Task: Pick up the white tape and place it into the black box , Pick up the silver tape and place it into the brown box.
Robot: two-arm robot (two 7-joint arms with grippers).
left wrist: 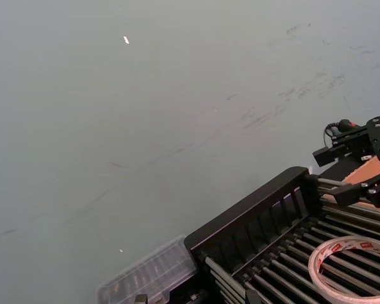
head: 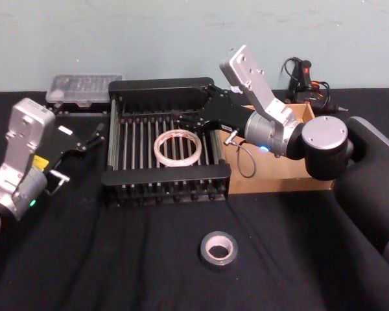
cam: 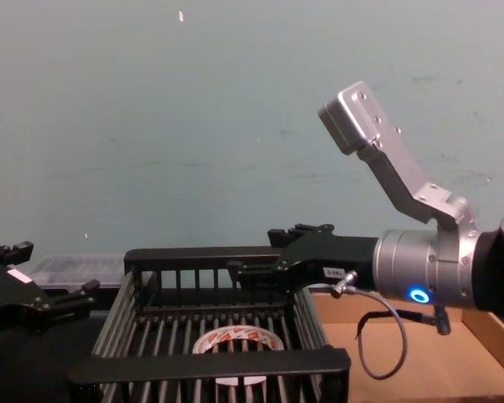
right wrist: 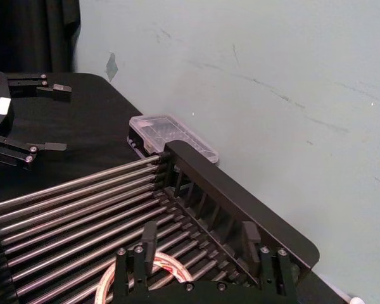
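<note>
Hovering over the far right of the black slatted crate, my right gripper is spread empty above the flat white translucent tape ring. Head view alone is showing the grey-silver tape roll lying near, the brown cardboard tray right, my left gripper open.

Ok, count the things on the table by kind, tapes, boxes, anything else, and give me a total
Tape rolls: 2, white translucent tape ring, dark grey-silver tape roll
Boxes: 2, black slatted plastic crate, brown cardboard tray
Clear plastic case: 1
Corded tool: 1
Total: 6
</note>
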